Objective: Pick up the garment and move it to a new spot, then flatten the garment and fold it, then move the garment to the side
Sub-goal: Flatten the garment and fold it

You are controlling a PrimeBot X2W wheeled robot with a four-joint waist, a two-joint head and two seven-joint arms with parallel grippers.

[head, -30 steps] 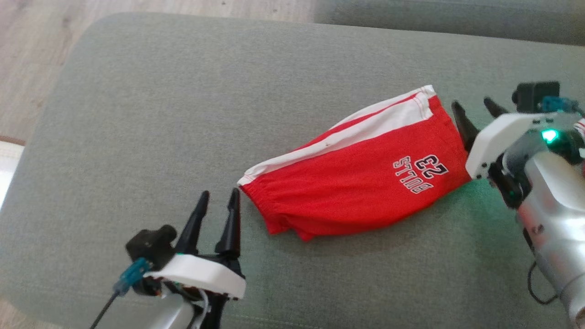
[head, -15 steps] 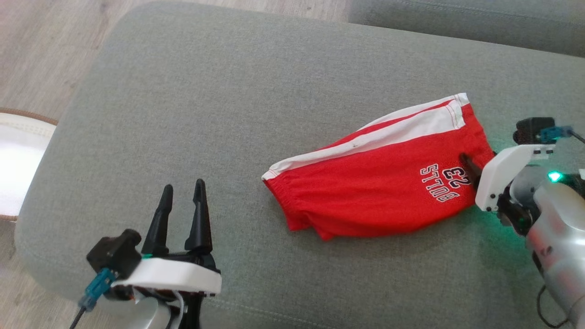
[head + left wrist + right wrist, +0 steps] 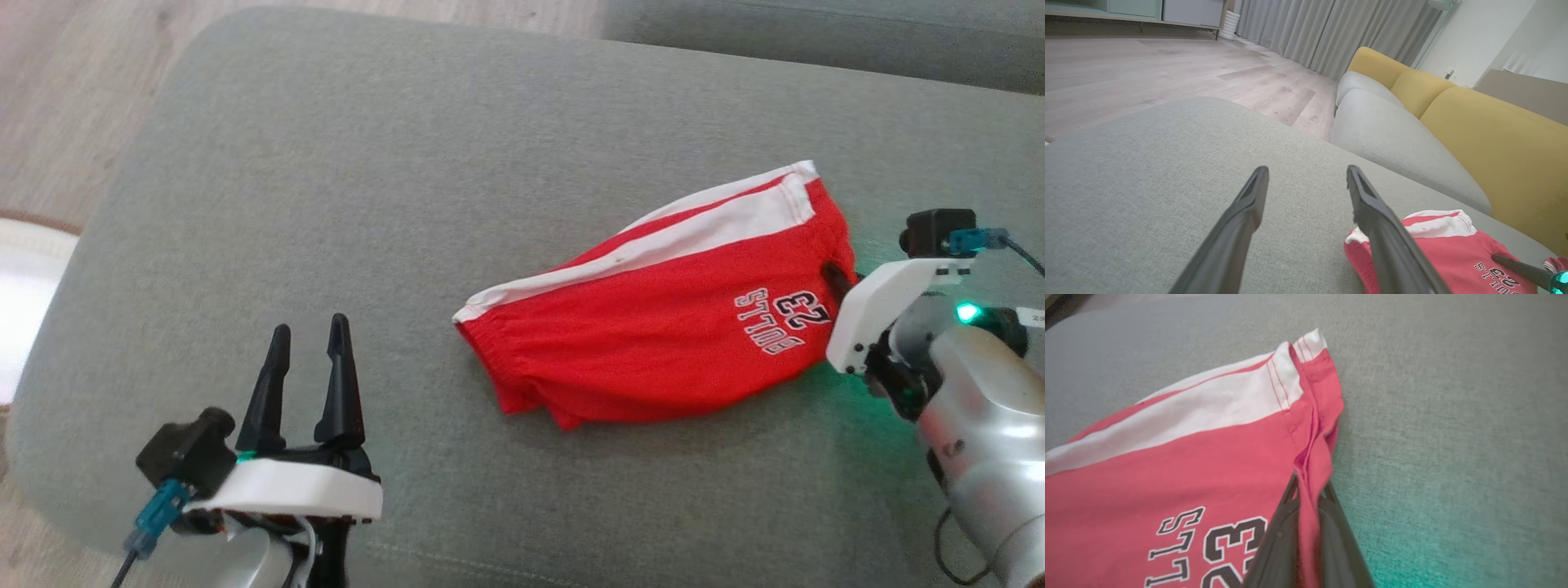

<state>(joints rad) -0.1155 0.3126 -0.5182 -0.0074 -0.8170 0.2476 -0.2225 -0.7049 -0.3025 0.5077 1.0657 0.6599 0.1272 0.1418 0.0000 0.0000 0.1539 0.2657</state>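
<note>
Head view: red shorts (image 3: 653, 343) on grey cushion (image 3: 367, 204), right of centre; hem pinched between clenched fingers (image 3: 1280, 547) of right gripper (image 3: 837, 276); left gripper (image 3: 310, 327) spread wide, empty, apart from waistband.

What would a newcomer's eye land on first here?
The bright red shorts with a white side stripe and BULLS 23 print, lying right of centre on the grey-green cushion. Next, the right pincer, shut on the shorts' hem at their right edge, while the left pincer stands open at lower left, apart from them.
</note>
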